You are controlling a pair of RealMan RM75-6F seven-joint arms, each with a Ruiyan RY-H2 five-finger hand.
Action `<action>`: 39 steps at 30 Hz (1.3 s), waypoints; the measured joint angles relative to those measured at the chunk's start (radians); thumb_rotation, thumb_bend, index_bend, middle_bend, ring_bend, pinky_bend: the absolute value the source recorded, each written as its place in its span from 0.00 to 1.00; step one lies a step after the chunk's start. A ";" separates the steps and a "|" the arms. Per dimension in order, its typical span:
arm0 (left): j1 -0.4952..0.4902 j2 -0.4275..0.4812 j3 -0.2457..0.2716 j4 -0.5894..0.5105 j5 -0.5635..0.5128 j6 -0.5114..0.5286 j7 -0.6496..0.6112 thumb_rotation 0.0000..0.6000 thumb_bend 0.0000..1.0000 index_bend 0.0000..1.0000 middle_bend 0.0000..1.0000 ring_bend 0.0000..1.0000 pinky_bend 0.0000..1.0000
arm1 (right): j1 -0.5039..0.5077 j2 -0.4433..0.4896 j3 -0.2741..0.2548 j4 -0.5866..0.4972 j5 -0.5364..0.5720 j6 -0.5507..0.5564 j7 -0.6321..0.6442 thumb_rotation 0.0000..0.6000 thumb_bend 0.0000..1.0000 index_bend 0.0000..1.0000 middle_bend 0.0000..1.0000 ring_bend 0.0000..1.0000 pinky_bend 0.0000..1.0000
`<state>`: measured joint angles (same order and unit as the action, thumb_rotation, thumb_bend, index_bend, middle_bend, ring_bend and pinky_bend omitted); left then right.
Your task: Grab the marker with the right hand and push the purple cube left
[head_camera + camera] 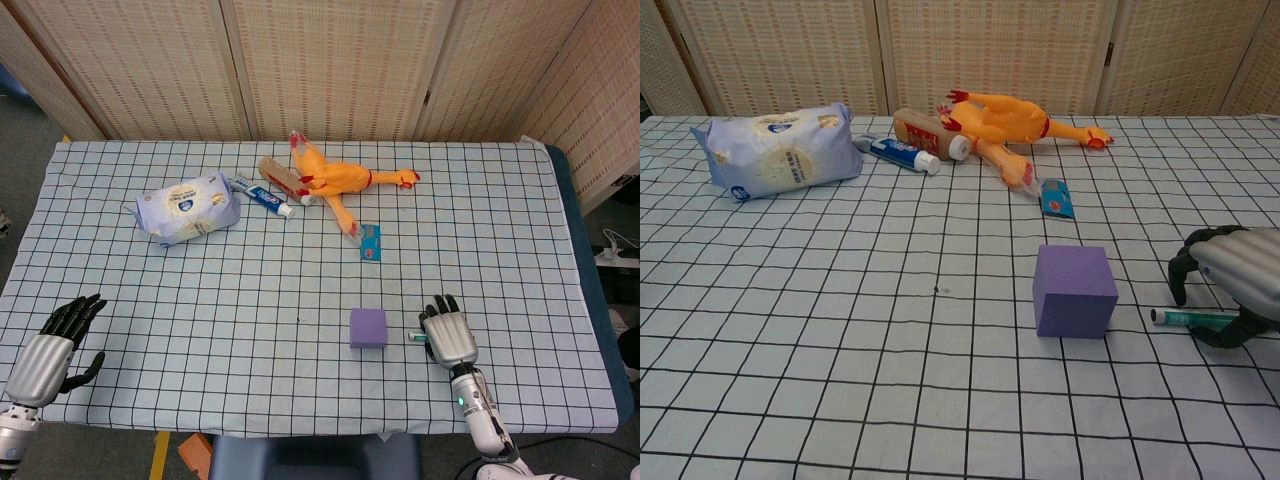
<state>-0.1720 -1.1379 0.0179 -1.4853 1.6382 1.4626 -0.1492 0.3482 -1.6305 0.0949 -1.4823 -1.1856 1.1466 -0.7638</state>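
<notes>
Fingers (1181,268) arched over marker (1188,318) — apart

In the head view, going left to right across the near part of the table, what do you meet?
Left hand → purple cube → marker, only its left tip showing → right hand, over the rest of the marker.

The purple cube (1074,290) sits flat on the checked worktop (200,300), near the front edge and right of centre. Just to its right, apart from it, the marker (1188,318) lies flat, white with a green band, its right end hidden under the right robot hand (449,334).
</notes>
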 measured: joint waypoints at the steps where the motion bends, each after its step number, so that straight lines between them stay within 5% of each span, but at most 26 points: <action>1: -0.001 0.000 0.000 0.000 0.000 -0.002 0.001 1.00 0.44 0.00 0.00 0.00 0.10 | 0.001 0.000 -0.001 0.003 0.004 0.000 0.000 1.00 0.21 0.52 0.35 0.12 0.14; 14: -0.008 -0.002 -0.002 -0.002 -0.013 -0.015 0.010 1.00 0.44 0.00 0.00 0.00 0.10 | 0.018 -0.014 -0.018 0.038 0.024 0.001 0.010 1.00 0.26 0.62 0.42 0.19 0.19; 23: -0.006 -0.001 -0.002 -0.006 -0.016 -0.012 0.015 1.00 0.44 0.00 0.00 0.00 0.10 | 0.018 0.000 -0.035 0.031 0.025 0.020 -0.004 1.00 0.29 0.81 0.58 0.37 0.36; 39: -0.005 -0.001 0.000 -0.009 -0.016 -0.010 0.019 1.00 0.44 0.00 0.00 0.00 0.10 | 0.009 0.040 -0.044 -0.006 -0.022 0.069 0.047 1.00 0.35 0.97 0.72 0.52 0.49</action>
<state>-0.1765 -1.1386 0.0175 -1.4947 1.6218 1.4524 -0.1302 0.3574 -1.5908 0.0512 -1.4878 -1.2071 1.2155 -0.7172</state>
